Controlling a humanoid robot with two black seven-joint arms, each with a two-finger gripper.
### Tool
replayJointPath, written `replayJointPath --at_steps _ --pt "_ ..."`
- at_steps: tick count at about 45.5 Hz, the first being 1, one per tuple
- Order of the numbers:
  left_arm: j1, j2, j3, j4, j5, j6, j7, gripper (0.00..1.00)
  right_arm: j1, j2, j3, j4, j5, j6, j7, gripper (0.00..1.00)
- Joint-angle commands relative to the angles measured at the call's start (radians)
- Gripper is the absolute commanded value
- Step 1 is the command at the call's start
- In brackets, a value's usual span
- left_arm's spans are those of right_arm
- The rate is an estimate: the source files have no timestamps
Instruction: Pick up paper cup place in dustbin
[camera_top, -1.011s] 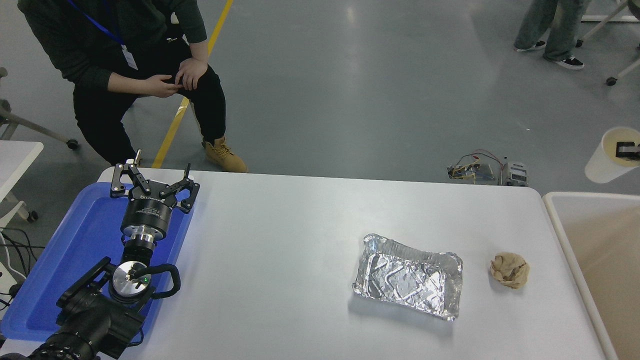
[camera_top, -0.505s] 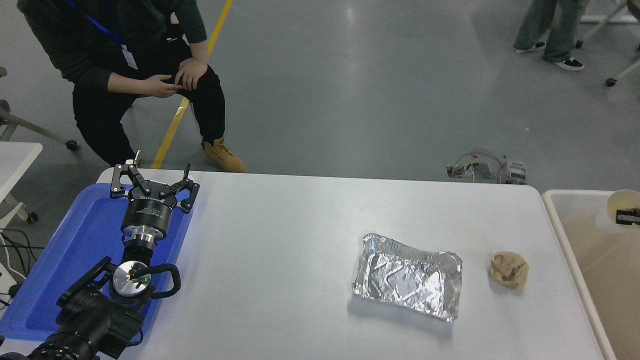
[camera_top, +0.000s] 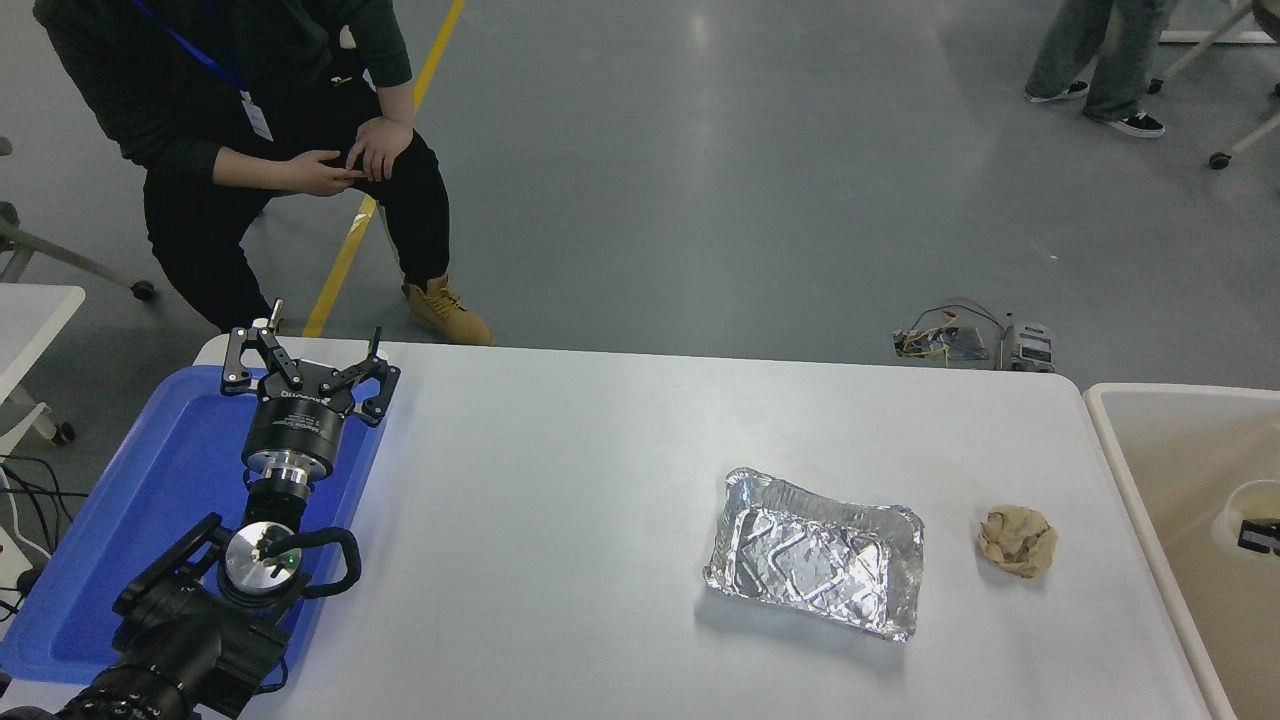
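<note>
The paper cup (camera_top: 1238, 505) is at the picture's right edge, over the dustbin's opening, with its mouth facing up. Only a black fingertip of my right gripper (camera_top: 1262, 537) shows, at the cup's rim; the rest of the right arm is out of view. The fingertip and the cup have stayed together, so the gripper holds the cup. My left gripper (camera_top: 305, 365) is open and empty, parked over the blue tray (camera_top: 150, 480) at the lower left.
A crinkled silver foil tray (camera_top: 815, 555) and a crumpled brown paper ball (camera_top: 1018, 541) lie on the white table (camera_top: 560, 500) at the right. A person (camera_top: 250, 120) crouches beyond the table's far left corner. Wires and a small device (camera_top: 975, 345) lie on the floor.
The cup and the fingertip on it have moved down, from above the dustbin's far rim to just over the dustbin's opening. The left arm has not moved.
</note>
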Motion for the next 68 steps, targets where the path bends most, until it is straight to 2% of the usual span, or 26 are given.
replayJointPath --at_steps 1,8,10,13,15,16,19,20,26,36,47,59,68 --pt "0.000 0.000 0.000 0.000 0.000 0.000 0.000 1.00 -0.022 0.006 0.007 -0.001 0.008 -0.009 -0.005 0.00" --pt "0.000 0.000 0.000 0.000 0.000 0.000 0.000 1.00 -0.026 0.006 0.007 -0.001 0.008 -0.011 -0.005 0.00" --pt "0.000 0.000 0.000 0.000 0.000 0.000 0.000 1.00 -0.027 0.006 0.007 -0.001 0.008 -0.009 -0.005 0.05" --pt "0.000 0.000 0.000 0.000 0.000 0.000 0.000 1.00 -0.027 0.004 0.010 0.001 0.010 -0.009 -0.005 0.19" --pt "0.000 0.000 0.000 0.000 0.000 0.000 0.000 1.00 -0.026 0.004 0.015 0.002 0.010 -0.011 -0.004 0.33" --pt "0.000 0.000 -0.001 0.000 0.000 0.000 0.000 1.00 -0.026 0.004 0.021 0.005 0.010 -0.011 -0.004 0.45" --pt "0.000 0.000 -0.001 0.000 0.000 0.000 0.000 1.00 -0.021 0.004 0.059 0.007 0.010 -0.014 -0.002 0.94" --pt "0.000 0.000 0.000 0.000 0.000 0.000 0.000 1.00 -0.018 0.004 0.078 0.007 0.010 -0.015 -0.002 1.00" --pt "0.000 -0.001 0.000 0.000 0.000 0.000 0.000 1.00 -0.015 0.003 0.181 0.017 0.008 -0.006 -0.002 1.00" --pt "0.000 0.000 0.000 0.000 0.000 0.000 0.000 1.00 0.138 -0.008 0.172 0.034 0.007 0.002 -0.002 1.00" --pt "0.000 0.000 0.000 0.000 0.000 0.000 0.000 1.00 0.476 -0.026 -0.063 0.195 0.007 0.003 -0.002 1.00" --pt "0.000 0.000 0.000 0.000 0.000 0.000 0.000 1.00 0.777 0.059 -0.121 0.441 0.007 0.025 -0.002 1.00" --pt "0.000 -0.001 0.000 0.000 0.000 0.000 0.000 1.00 0.939 0.113 -0.115 0.608 0.007 0.132 -0.002 1.00"
